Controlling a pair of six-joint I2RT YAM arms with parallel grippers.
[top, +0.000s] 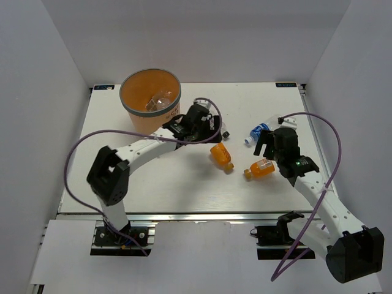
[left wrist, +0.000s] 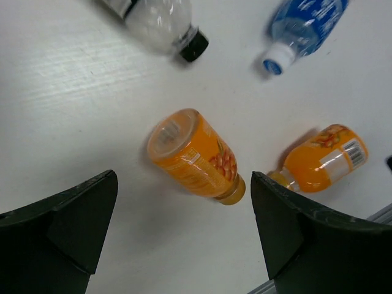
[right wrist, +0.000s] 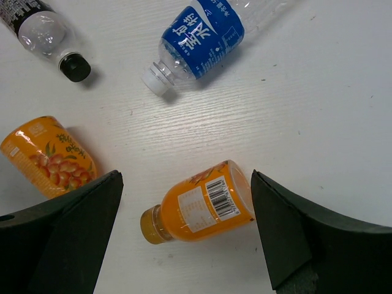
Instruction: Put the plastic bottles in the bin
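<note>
The orange bin (top: 131,105) stands at the back left with a clear bottle (top: 160,98) inside. My left gripper (top: 207,127) (left wrist: 182,205) hangs open above one stubby orange bottle (top: 221,155) (left wrist: 193,156) lying on the table. My right gripper (top: 267,146) (right wrist: 185,184) is open over the other orange bottle (top: 260,169) (right wrist: 199,205), which lies between its fingers in the right wrist view. A blue-labelled bottle (top: 260,128) (right wrist: 202,33) and a clear black-capped bottle (left wrist: 165,24) (right wrist: 43,30) lie beyond them. Neither gripper holds anything.
The white table (top: 184,190) is walled by white panels on three sides. Purple cables loop off both arms. The table's metal front rail (top: 184,214) runs along the near edge.
</note>
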